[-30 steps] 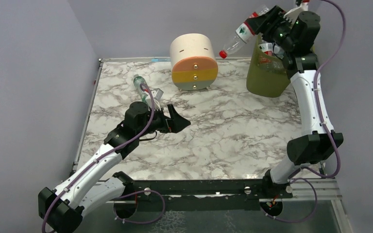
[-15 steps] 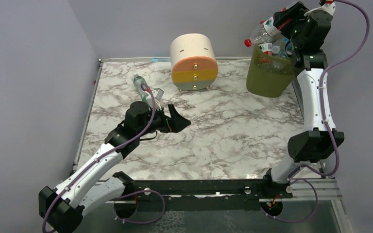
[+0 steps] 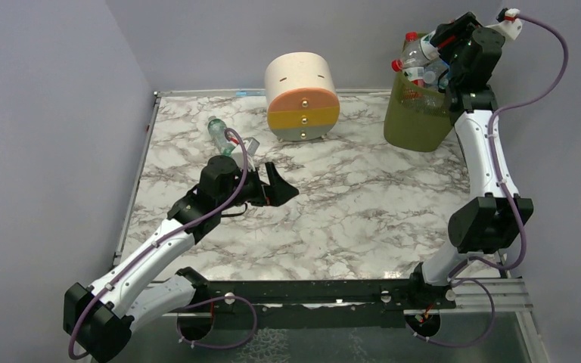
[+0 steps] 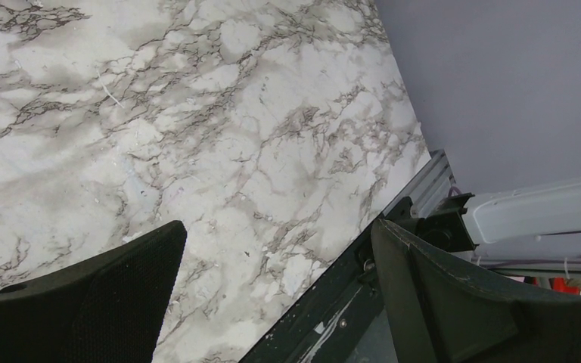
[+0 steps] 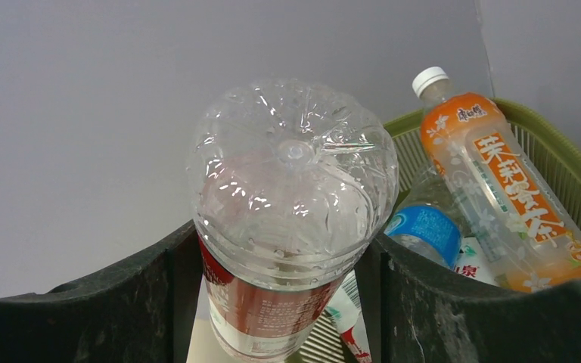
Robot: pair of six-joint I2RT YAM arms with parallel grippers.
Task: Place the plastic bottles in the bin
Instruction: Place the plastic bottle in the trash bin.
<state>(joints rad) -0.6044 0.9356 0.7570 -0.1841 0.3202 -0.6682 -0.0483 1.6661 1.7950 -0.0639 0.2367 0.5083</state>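
Observation:
My right gripper [image 3: 437, 47] is high at the back right, shut on a clear red-labelled plastic bottle [image 3: 420, 51] right over the olive-green mesh bin [image 3: 416, 121]. In the right wrist view that bottle [image 5: 291, 197] shows its base, gripped between both fingers [image 5: 121, 302], cap end pointing down. Inside the bin [image 5: 560, 151] lie an orange-drink bottle [image 5: 499, 181] and a blue-labelled bottle [image 5: 424, 231]. Another clear bottle with a green label [image 3: 218, 132] lies on the table at the back left. My left gripper [image 3: 280, 187] hangs open and empty over the marble, seen again as the left gripper [image 4: 276, 249].
A round cream, orange and yellow drawer unit [image 3: 301, 94] stands at the back centre, left of the bin. Walls close in on the left, back and right. The table's black front rail [image 4: 348, 302] and the right arm's base link [image 4: 537, 219] show in the left wrist view.
The right gripper has carried the red-labelled bottle to the right, from beside the bin to over its mouth. The left arm has barely shifted.

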